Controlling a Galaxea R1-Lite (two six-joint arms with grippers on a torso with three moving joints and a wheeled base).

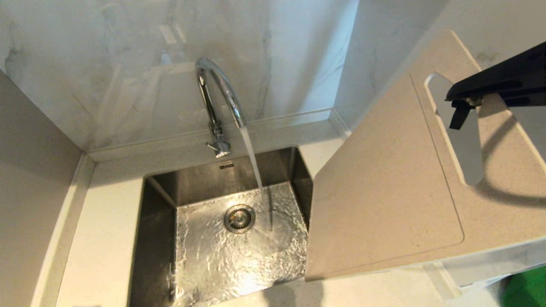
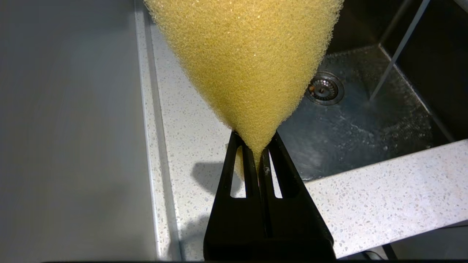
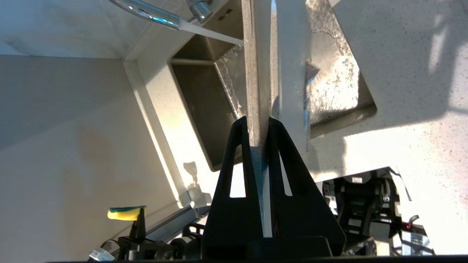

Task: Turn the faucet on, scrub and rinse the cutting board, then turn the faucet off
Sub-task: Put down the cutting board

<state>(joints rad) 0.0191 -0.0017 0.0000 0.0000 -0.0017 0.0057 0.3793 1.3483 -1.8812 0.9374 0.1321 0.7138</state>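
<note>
in the head view the faucet (image 1: pixel 218 98) stands at the back edge of the sink (image 1: pixel 162 238) and water streams from its spout onto the basin floor beside the drain (image 1: pixel 239 218). the cutting board (image 1: pixel 384 183) is held tilted above the counter at the sink's right edge, its near left corner overhanging the basin, clear of the stream. the right gripper (image 1: pixel 463 111) reaches in from the right at the board's slot handle. in the left wrist view the left gripper (image 2: pixel 258 155) is clenched on a yellow sponge (image 2: pixel 245 58) above the countertop (image 2: pixel 190 138) by the sink's left edge. in the right wrist view the right gripper's fingers (image 3: pixel 237 146) are clamped on the board's edge.
</note>
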